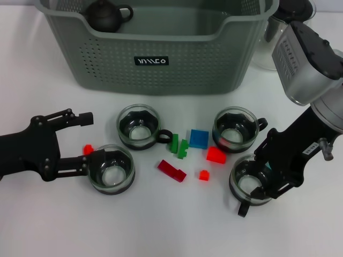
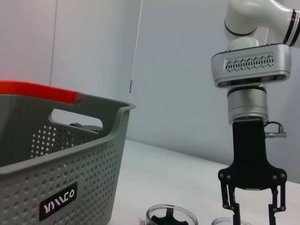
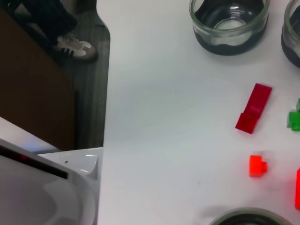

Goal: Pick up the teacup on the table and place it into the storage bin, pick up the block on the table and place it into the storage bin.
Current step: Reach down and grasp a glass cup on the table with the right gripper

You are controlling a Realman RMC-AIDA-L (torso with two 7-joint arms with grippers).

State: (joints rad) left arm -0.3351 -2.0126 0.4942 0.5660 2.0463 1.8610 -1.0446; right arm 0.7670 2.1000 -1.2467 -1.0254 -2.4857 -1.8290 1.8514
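The large grey-green perforated plastic storage bin (image 1: pixel 155 53) stands at the far edge of the white table (image 1: pixel 161 225), its black label facing the robot. Inside it, against its far left wall, sits a small dark teapot (image 1: pixel 107 15); no teacup or block can be seen in the bin, though only part of its floor shows.

Four glass teacups with black bases are on the table, all nearer than the bin. One (image 1: pixel 139 126) stands centre-left, another (image 1: pixel 235 129) centre-right. A third (image 1: pixel 111 169) lies toward the near left, below and just beyond the open fingers of the black left gripper (image 1: pixel 83 140), which are spread and not closed on it. The fourth (image 1: pixel 251 184) lies toward the near right, with the black right gripper (image 1: pixel 270 184) lowered over it, one finger inside its rim; this grip is part open, not clenched.

Between the cups are scattered blocks: a blue square block (image 1: pixel 199 138), a green block (image 1: pixel 179 146), a dark red bar (image 1: pixel 171 170), a red wedge (image 1: pixel 216 155), a small red cube (image 1: pixel 203 175), and another small red piece (image 1: pixel 88 149) beside the left gripper. A clear glass jug (image 1: pixel 276 37) stands at the far right corner.

Judgement: the task is at an early stage, nothing deposited as far as shown, and nothing is held yet.
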